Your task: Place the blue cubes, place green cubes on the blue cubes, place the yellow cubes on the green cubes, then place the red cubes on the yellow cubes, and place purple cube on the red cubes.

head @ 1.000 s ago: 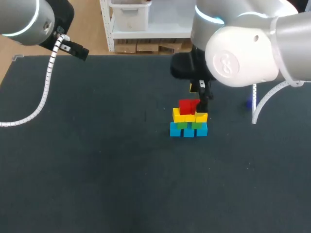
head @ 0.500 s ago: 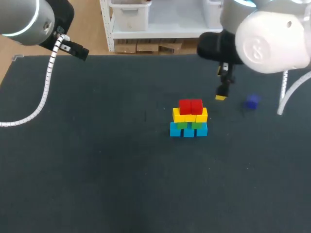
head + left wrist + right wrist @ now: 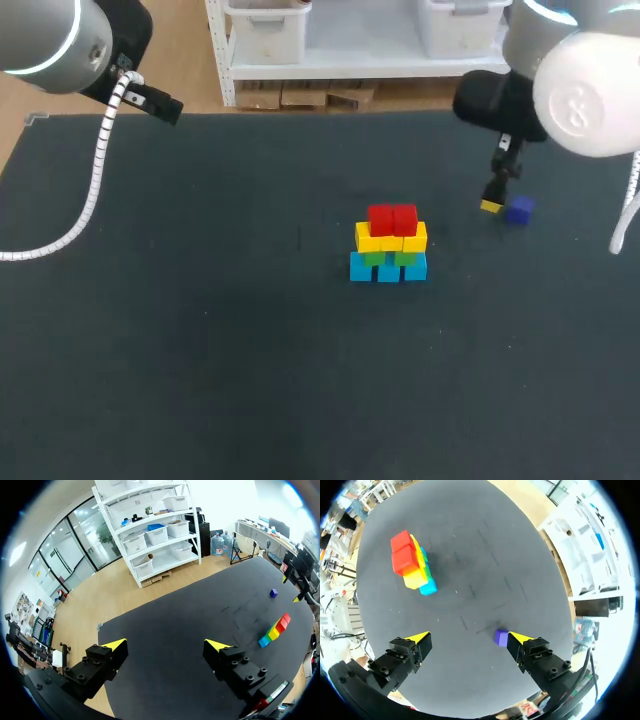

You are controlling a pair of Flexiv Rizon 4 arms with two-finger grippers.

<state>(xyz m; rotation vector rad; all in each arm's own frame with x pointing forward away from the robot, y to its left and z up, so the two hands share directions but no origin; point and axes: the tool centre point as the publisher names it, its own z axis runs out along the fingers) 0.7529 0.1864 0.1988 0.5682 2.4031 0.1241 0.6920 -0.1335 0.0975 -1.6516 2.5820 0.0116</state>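
Note:
A stack of cubes [image 3: 389, 243] stands mid-table: blue cubes at the base, green above them, yellow above those, two red cubes [image 3: 392, 219] on top. From the right wrist the stack [image 3: 410, 565] lies well ahead of the fingers. A lone purple cube [image 3: 518, 210] rests on the mat to the right. My right gripper [image 3: 492, 200] hangs open just left of it; in its own view the purple cube [image 3: 501, 638] sits right beside one fingertip [image 3: 516, 638], between the two. My left gripper [image 3: 167, 645] is open and empty, high over the far left corner, with the stack [image 3: 275, 629] distant.
The black mat [image 3: 200, 330] covers the table. A white coiled cable [image 3: 92, 185] hangs from my left arm over the mat's left side.
My right arm has drawn away from the stack, swinging right, and now hangs beside the purple cube. The left arm has stayed still.

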